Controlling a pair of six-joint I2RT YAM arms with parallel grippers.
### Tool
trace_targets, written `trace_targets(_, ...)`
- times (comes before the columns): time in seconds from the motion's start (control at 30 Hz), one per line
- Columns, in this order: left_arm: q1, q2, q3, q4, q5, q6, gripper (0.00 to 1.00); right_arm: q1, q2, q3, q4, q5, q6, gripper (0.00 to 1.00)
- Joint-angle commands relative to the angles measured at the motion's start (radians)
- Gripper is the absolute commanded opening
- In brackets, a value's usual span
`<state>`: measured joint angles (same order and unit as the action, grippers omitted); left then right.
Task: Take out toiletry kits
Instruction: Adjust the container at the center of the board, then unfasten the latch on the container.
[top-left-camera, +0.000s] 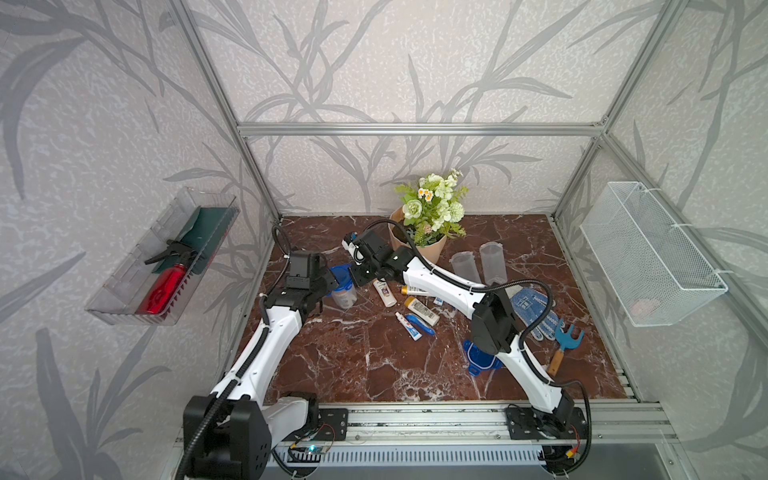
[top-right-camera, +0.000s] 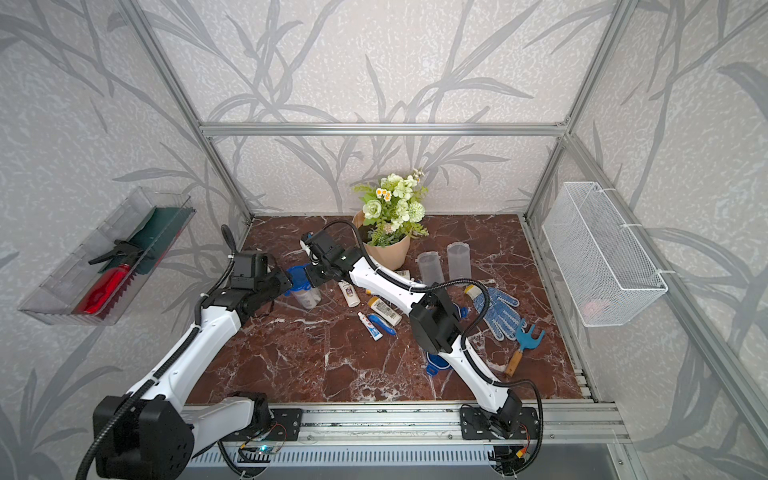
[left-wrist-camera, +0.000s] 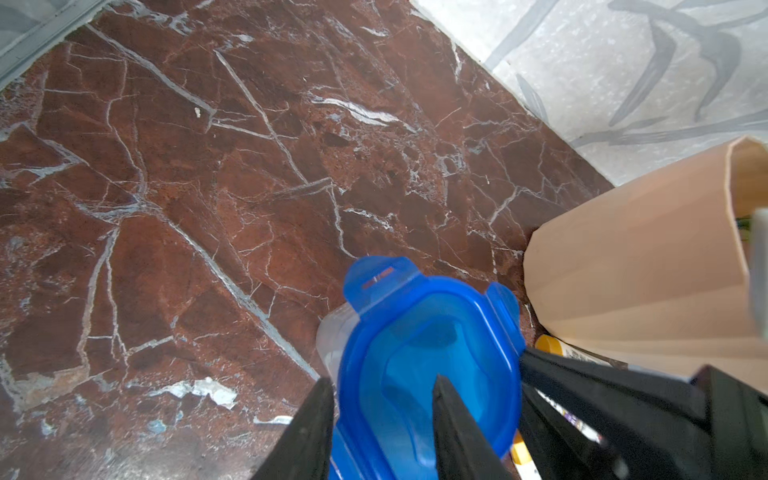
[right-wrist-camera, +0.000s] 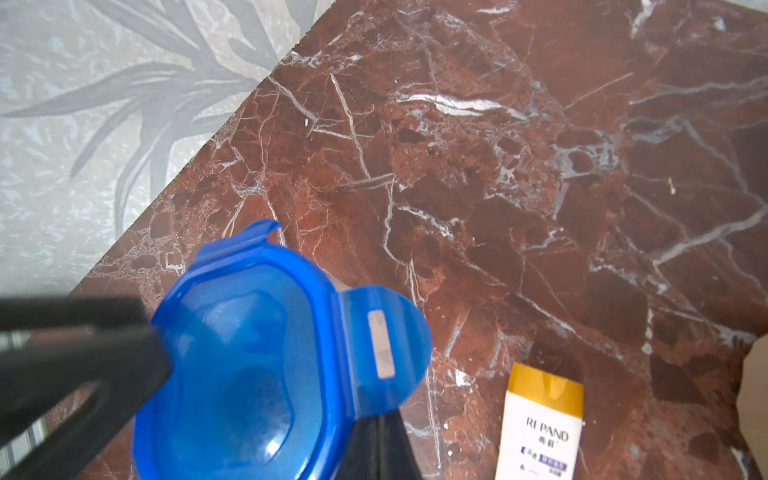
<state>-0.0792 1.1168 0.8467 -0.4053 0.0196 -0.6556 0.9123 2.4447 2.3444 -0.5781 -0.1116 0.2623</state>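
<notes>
Left wrist view: the left gripper (left-wrist-camera: 382, 380) holds its black jaws apart on either side of one edge of a blue four-clip lid (left-wrist-camera: 415, 328), which sits on a clear plastic jar (top-left-camera: 347, 296); whether they press it yet I cannot tell. The right gripper (right-wrist-camera: 376, 419) has closed jaws, tips at a folded-out clip flap (right-wrist-camera: 384, 345); a pinch is unclear. Pale toiletry items show through the jar wall. White mini bottles with gold-yellow caps (top-left-camera: 384, 292), a white-blue toothpaste tube (top-left-camera: 408, 327) and a blue toothbrush (top-left-camera: 420, 324) lie loose mid-way across the red-brown marble worktop (top-left-camera: 353, 365). Risks: a weak hold lets the jar tip or skid when a clip is pulled; the crowded grippers may collide; the jar may knock the beige flower pot (left-wrist-camera: 644, 270) nearby.
</notes>
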Motion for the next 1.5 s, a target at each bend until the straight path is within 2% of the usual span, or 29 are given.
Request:
trace_targets(0.0,-0.006,-0.062,-0.020,-0.065,-0.004,-0.013,0.39,-0.007,0.053,0.107,-0.067,-0.028,-0.032,0.01)
trace_targets(0.1,-0.006,-0.093,-0.009,-0.080,-0.018,0.001,0.37,-0.009,0.090,0.177,-0.075,-0.064,-0.038,0.02)
trace_targets(0.17,-0.006,-0.084,0.022,-0.083,-0.007,0.011,0.31,-0.013,0.091,0.179,-0.067,-0.086,-0.026,0.02)
trace_targets(0.3,-0.006,-0.042,0.058,-0.052,0.029,0.024,0.07,-0.022,0.011,0.068,-0.033,-0.087,-0.010,0.02)
trace_targets(0.37,-0.006,-0.021,0.059,-0.026,0.041,0.025,0.01,-0.030,-0.052,-0.046,0.023,-0.080,0.002,0.02)
trace_targets(0.57,-0.009,0.070,0.101,0.004,0.086,0.024,0.00,-0.069,-0.299,-0.529,0.359,-0.107,0.106,0.07)
trace_targets(0.73,-0.017,0.132,0.122,0.045,0.098,0.013,0.00,-0.080,-0.398,-0.724,0.512,-0.171,0.168,0.14)
trace_targets(0.83,-0.022,0.157,0.133,0.058,0.088,0.014,0.00,-0.088,-0.398,-0.780,0.634,-0.283,0.248,0.22)
trace_targets(0.93,-0.022,0.177,0.134,0.057,0.086,0.016,0.00,-0.093,-0.380,-0.824,0.776,-0.365,0.348,0.26)
trace_targets(1.23,-0.022,0.208,0.092,0.085,0.088,0.013,0.00,-0.092,-0.349,-0.874,0.933,-0.427,0.463,0.46)
trace_targets(1.47,-0.024,0.215,0.054,0.105,0.108,0.001,0.00,-0.084,-0.289,-0.846,0.980,-0.466,0.525,0.47)
